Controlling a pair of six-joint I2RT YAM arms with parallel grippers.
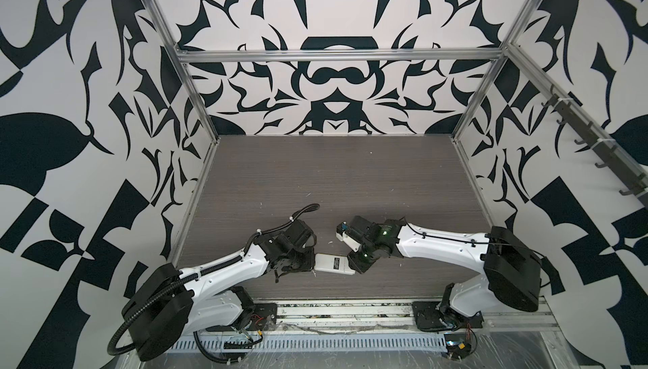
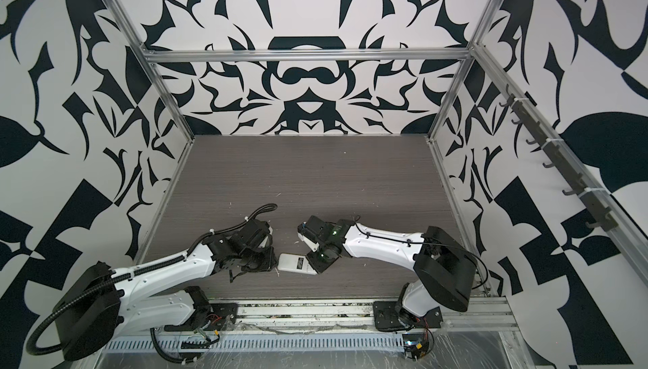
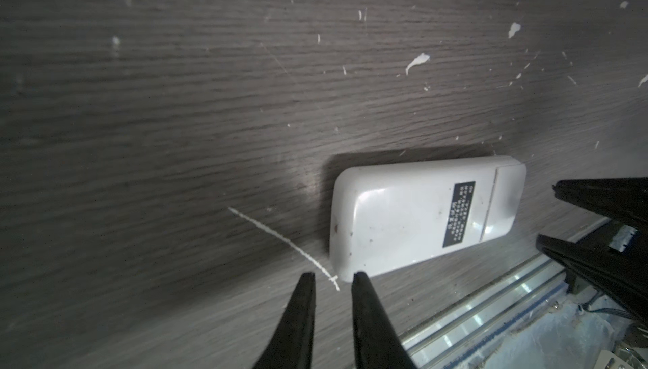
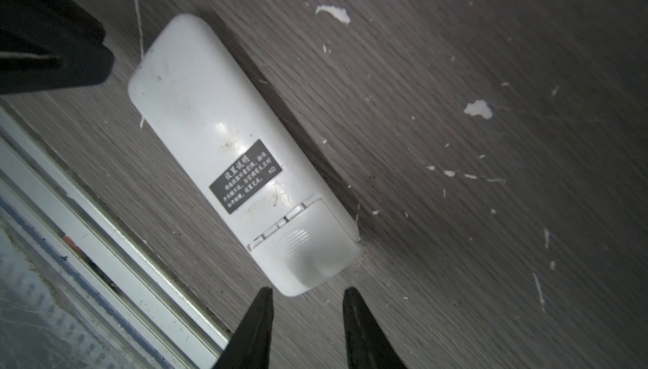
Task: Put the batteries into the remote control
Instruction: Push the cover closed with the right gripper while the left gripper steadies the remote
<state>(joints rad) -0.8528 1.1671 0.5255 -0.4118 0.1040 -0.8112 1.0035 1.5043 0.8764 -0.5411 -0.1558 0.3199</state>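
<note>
The remote control [image 1: 333,264] [image 2: 296,264] lies face down near the table's front edge, its plain white back and dark label [image 4: 245,176] up. Its ribbed battery cover [image 4: 301,251] sits shut at the end towards my right gripper. My left gripper [image 3: 333,276] is open by a narrow gap at the remote's [image 3: 420,216] other end, one fingertip [image 3: 359,276] at a corner, nothing between the jaws. My right gripper [image 4: 308,291] is open just short of the remote's [image 4: 228,122] cover end, holding nothing. The batteries are out of view.
An aluminium rail [image 1: 343,309] [image 3: 491,314] [image 4: 105,244] runs along the table's front edge close to the remote. White paint flecks [image 4: 478,109] and a thin white streak [image 3: 280,237] mark the dark wood-grain table [image 1: 333,174]. Patterned walls and metal posts enclose the back and sides.
</note>
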